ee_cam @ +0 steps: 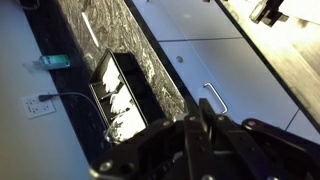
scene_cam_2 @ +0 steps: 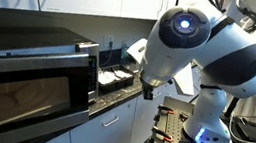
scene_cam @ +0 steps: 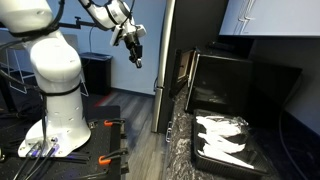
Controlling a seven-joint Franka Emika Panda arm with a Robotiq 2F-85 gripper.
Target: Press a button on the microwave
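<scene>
No text, label or number is legible anywhere.

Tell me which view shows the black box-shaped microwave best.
An exterior view: the black box-shaped microwave is close, its door front clearly visible. In an exterior view the microwave is farther, seen obliquely; the wrist view does not show it.

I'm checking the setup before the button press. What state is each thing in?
Microwave: door shut, nothing touching it.
Gripper: in the air, clear of the microwave; open or shut unclear.
Foil: crumpled, lying in a black tray on the counter.
Lower cabinet doors: shut.
</scene>
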